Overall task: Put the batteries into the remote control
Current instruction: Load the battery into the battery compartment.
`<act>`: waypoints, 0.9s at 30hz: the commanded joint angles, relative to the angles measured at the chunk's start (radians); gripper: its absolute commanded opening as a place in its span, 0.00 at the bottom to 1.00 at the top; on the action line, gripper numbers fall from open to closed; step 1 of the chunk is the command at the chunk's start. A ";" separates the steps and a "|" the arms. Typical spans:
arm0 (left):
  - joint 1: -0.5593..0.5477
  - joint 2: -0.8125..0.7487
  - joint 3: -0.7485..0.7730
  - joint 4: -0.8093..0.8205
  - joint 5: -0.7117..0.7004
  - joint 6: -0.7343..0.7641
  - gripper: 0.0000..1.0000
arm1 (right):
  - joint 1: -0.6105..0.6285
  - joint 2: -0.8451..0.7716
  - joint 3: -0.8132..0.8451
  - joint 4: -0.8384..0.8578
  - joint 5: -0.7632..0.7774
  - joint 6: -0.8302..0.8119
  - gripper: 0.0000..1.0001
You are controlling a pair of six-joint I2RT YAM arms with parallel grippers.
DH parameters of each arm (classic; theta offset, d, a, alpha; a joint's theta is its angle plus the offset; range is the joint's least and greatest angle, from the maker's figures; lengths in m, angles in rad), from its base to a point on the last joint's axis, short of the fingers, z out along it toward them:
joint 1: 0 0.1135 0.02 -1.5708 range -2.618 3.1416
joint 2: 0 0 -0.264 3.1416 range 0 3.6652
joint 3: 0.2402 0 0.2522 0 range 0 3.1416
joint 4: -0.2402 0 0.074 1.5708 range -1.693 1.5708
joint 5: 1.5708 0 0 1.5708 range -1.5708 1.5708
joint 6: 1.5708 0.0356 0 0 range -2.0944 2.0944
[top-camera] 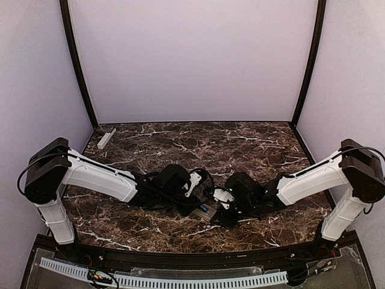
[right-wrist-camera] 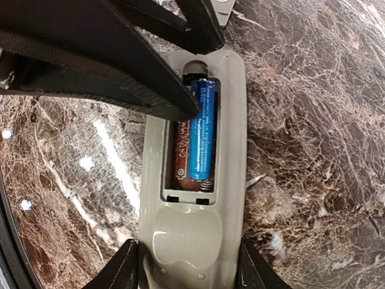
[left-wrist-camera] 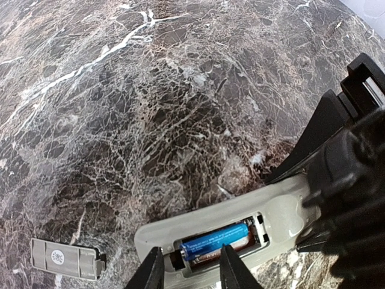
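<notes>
Blue cylindrical battery (right-wrist-camera: 203,129) is sitting in white oblong remote control (right-wrist-camera: 191,238), between left gripper's (left-wrist-camera: 189,260) parted, empty fingers. Right gripper (right-wrist-camera: 187,266) is clamping that remote control.

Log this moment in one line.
remote control: back up, compartment open | battery: one inside | right gripper: holding remote control | left gripper: jaws apart over battery

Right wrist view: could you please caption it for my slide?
Right gripper holds the remote control; one battery lies in its open compartment, other slot empty.
</notes>
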 commanded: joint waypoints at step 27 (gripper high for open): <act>-0.010 0.029 0.045 -0.024 0.007 0.022 0.21 | 0.012 0.039 -0.020 -0.036 -0.010 0.018 0.29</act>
